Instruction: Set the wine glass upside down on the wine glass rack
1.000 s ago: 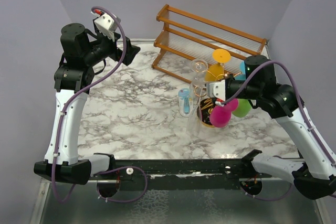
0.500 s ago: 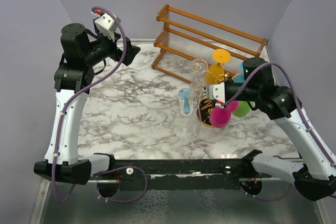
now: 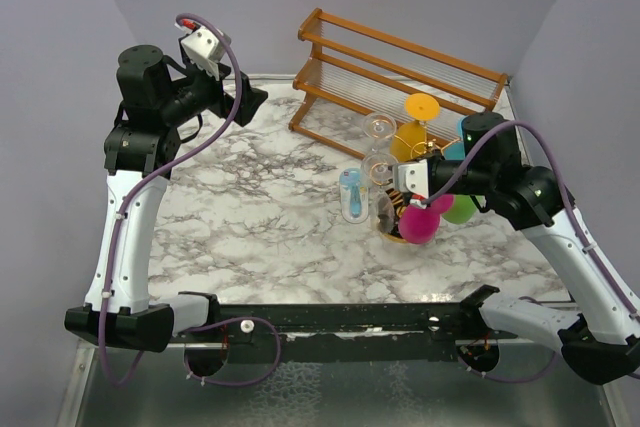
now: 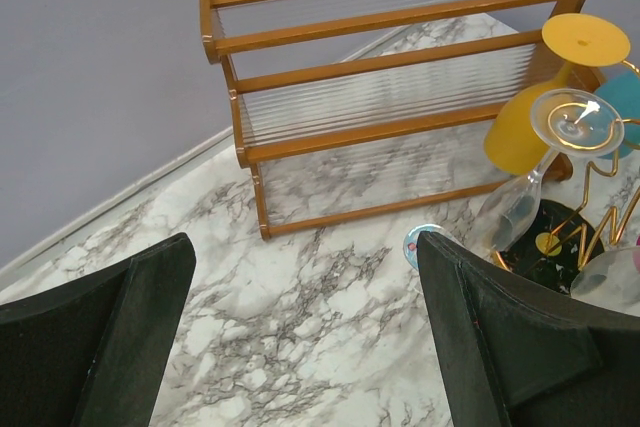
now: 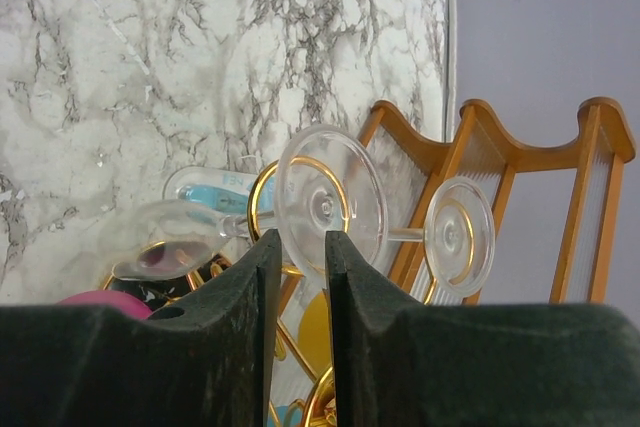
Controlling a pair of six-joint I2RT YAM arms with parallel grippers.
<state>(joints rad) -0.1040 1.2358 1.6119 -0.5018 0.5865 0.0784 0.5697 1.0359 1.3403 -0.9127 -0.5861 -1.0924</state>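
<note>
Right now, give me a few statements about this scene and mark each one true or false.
1. The left claw is open and holds nothing. True.
2. The yellow glass stands right way up. False: it is upside down, foot on top.
3. The table top is plain wood. False: it has a white and grey marble pattern.
4. The right claw is at the gold rack. True.

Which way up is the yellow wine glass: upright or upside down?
Upside down: the yellow wine glass has its flat foot on top, bowl below.
</note>
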